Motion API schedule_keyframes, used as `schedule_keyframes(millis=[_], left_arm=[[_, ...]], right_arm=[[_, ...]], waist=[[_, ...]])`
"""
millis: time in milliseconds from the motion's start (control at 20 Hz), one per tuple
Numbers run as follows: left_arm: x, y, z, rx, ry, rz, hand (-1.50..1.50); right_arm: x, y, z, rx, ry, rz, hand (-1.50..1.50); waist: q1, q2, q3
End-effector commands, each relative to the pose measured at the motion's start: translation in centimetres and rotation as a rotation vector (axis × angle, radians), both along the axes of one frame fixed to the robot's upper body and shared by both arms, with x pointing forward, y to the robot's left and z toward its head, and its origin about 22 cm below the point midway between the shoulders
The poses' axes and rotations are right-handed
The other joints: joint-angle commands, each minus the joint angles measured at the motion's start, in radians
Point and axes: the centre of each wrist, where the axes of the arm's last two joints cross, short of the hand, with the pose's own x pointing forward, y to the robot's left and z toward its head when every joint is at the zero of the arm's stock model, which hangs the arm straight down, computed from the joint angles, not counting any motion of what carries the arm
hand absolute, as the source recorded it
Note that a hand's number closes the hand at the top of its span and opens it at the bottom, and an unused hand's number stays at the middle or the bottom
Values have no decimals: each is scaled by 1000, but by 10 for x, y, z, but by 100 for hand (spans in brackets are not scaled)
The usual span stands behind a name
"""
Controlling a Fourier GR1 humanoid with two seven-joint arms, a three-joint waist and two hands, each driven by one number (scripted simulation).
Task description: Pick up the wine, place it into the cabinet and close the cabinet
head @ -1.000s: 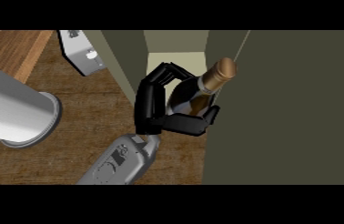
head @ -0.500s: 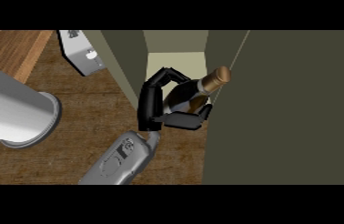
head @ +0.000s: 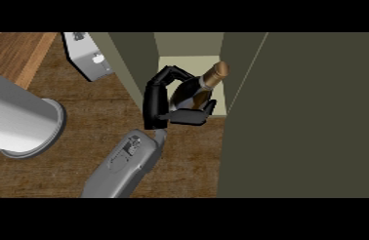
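My left hand (head: 154, 100): fingers and thumb curled round the wine bottle (head: 207, 82), holding it.
Wine bottle: tilted, brown neck pointing up and right, in the cabinet's (head: 184, 61) opening.
Cabinet: on the counter (head: 81, 95), open.
Door (head: 302, 114): swung out, right of my hand.
Pot (head: 23, 123): metal, at the counter's left edge, well apart from my hand.

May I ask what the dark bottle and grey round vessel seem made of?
The dark wine bottle looks like glossy glass, given its pale highlights; its brown top may be foil or cork. The grey round vessel looks like smooth metal, by its sheen.
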Motion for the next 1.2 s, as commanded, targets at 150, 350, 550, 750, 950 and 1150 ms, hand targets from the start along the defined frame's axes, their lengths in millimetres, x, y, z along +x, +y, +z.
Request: schedule_keyframes(millis=[150, 350, 550, 750, 950, 1150], left_arm=[[28, 12, 5, -8, 17, 38, 150], [41, 27, 9, -29, 49, -5, 150], [42, 30, 2, -35, 50, -24, 150], [55, 13, 0, -15, 89, 16, 150], [71, 31, 4, 8, 95, 32, 150], [84, 11, 15, 6, 86, 63, 150]], right_arm=[[-33, 0, 15, 69, -34, 54, -150], [-35, -3, 11, 42, -53, 32, -150], [-22, -1, 8, 65, -30, 38, -150], [-31, 2, 9, 54, -18, 53, -150], [-35, 0, 8, 65, -24, 53, -150], [-19, 3, 12, 61, -37, 77, -150]], waist=[[-2, 0, 0], [-2, 0, 0], [5, 0, 0], [-12, 2, 0], [-7, 2, 0], [-24, 7, 0]])
